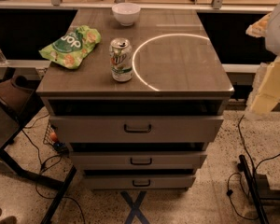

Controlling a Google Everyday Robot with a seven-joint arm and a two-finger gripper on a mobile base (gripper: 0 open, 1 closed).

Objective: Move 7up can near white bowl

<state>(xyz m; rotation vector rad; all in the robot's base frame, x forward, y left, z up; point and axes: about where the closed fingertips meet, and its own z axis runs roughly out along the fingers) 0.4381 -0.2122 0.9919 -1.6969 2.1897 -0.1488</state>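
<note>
**Listener:** What lies closest to the view?

**Me:** A blue cross (134,208) marked on the speckled floor (200,197). Just behind it stands a grey cabinet (186,64) with three drawers (137,128), each with a dark handle.

**Listener:** Where is the 7up can, and how does it stand?

**Me:** The 7up can (121,59) stands upright on the cabinet top, toward the front edge and a little left of centre. Its long axis is vertical and its silver lid faces up. The label side faces the view, with a green "7up" logo on a white and green body. A bright arc of light (133,62) curves across the top just to its right.

**Listener:** And the white bowl?

**Me:** The white bowl (126,13) sits mouth up at the far edge, straight behind the can and well apart from it.

**Listener:** Is anything else on top?

**Me:** A crumpled green snack bag (71,46) lies to the left of the can, near it but not touching. The white letters "op" can be read on it.

**Listener:** Where is your gripper?

**Me:** My gripper (270,85) shows as a pale cream shape at the right edge, off to the side of the cabinet and well away from the can. It is fully open. It holds nothing that I can see.
</note>
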